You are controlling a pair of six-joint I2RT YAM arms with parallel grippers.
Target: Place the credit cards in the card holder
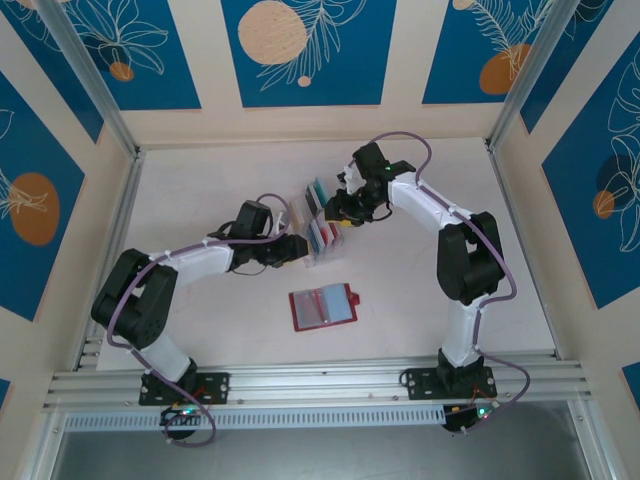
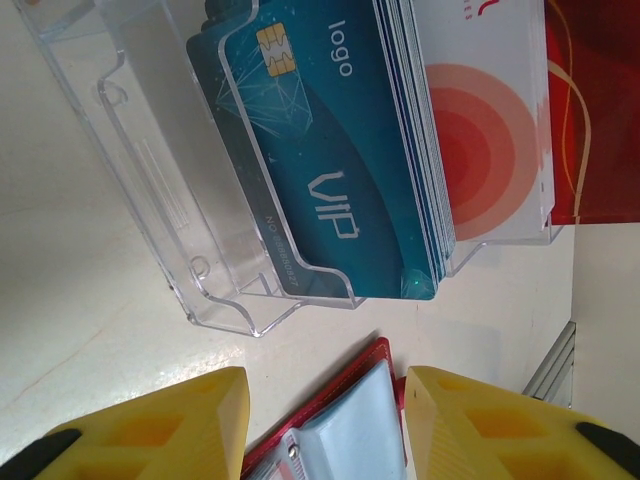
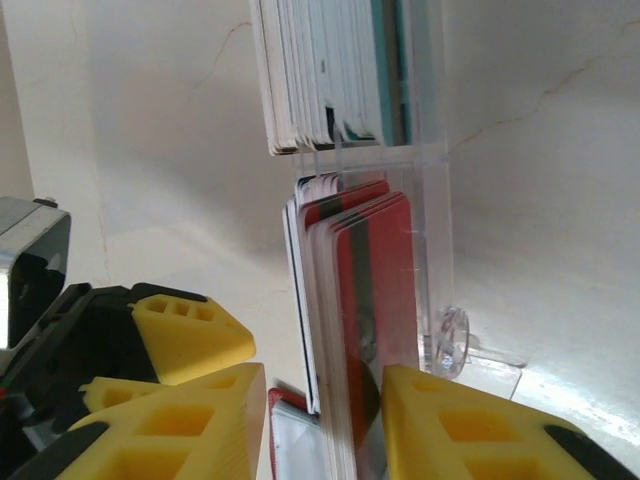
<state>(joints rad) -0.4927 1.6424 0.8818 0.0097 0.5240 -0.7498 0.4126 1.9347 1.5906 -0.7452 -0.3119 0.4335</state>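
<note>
left fingers (image 2: pixel 170 425) gapped wide, empty, just short of rack (image 2: pixel 170 190); right fingers (image 3: pixel 470 435) straddle red cards (image 3: pixel 365 290) in rack, grip can't tell; holder (image 1: pixel 297 311) open on counter (image 1: pixel 200 180), centre frame, below rack

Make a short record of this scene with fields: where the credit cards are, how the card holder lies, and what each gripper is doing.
credit cards: standing in the clear rack
card holder: open on the table, in front of the rack, apart from it
left gripper: open, empty, beside the rack
right gripper: jaws astride the red cards, grip unclear
</note>
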